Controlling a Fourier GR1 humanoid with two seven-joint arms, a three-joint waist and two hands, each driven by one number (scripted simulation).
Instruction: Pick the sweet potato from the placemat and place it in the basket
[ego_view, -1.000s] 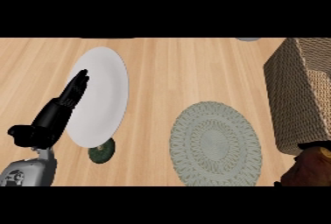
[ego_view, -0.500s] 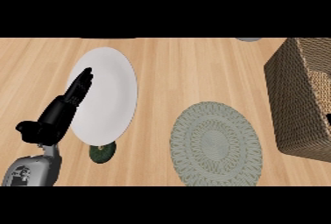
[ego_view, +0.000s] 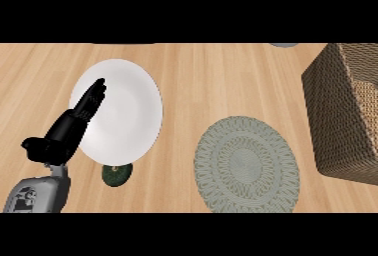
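The round grey-green placemat (ego_view: 247, 164) lies bare on the wooden counter at lower centre; no sweet potato shows on it or anywhere in view. The woven wicker basket (ego_view: 347, 110) stands tall at the right edge, its inside partly hidden from here. My left hand (ego_view: 70, 127) rests open at the left, fingers straight and pointing up over the white plate. My right hand is out of the picture.
A large white plate (ego_view: 133, 105) lies left of the placemat. A small dark green round object (ego_view: 117, 174) sits just below the plate's lower rim. A grey item (ego_view: 284, 44) peeks in at the top edge.
One second ago my right hand, curled round something brown, showed at the lower right corner below the basket; it has left the view. The left hand has barely shifted.
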